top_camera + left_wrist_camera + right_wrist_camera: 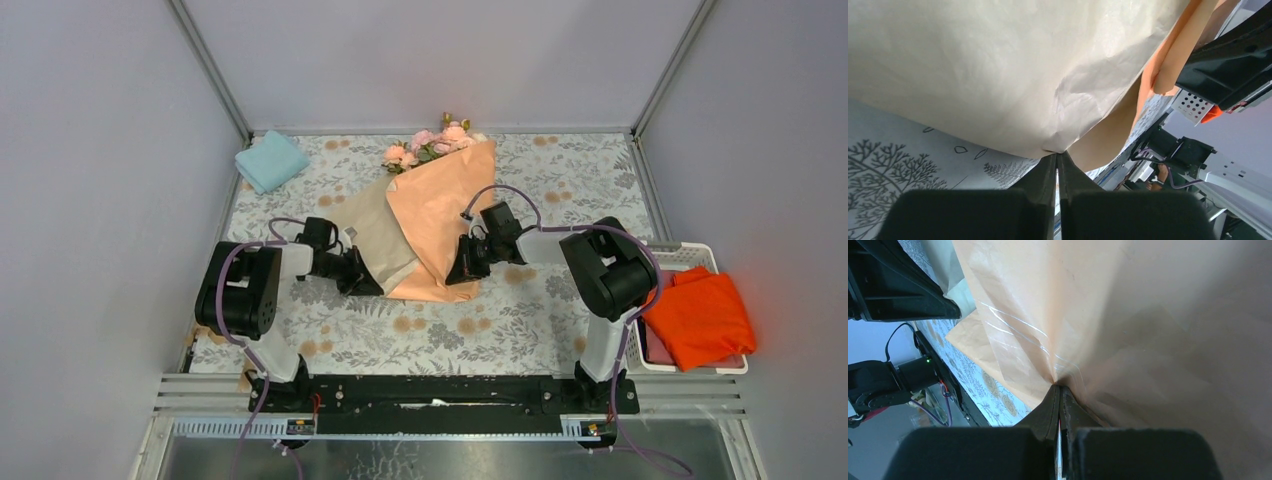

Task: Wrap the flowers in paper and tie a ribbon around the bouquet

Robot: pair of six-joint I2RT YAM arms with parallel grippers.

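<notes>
On the desk [500,330], your left tool [1057,155] and right tool [1058,387] clamp the paper [440,210], part-folded over the flowers [432,143]; tying remains.

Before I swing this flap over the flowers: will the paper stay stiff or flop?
Likely floppy: the paper drapes in soft folds where the left gripper pinches it. It probably keeps creases, given its crinkles. It may tear where the right gripper puckers it tightly.
</notes>
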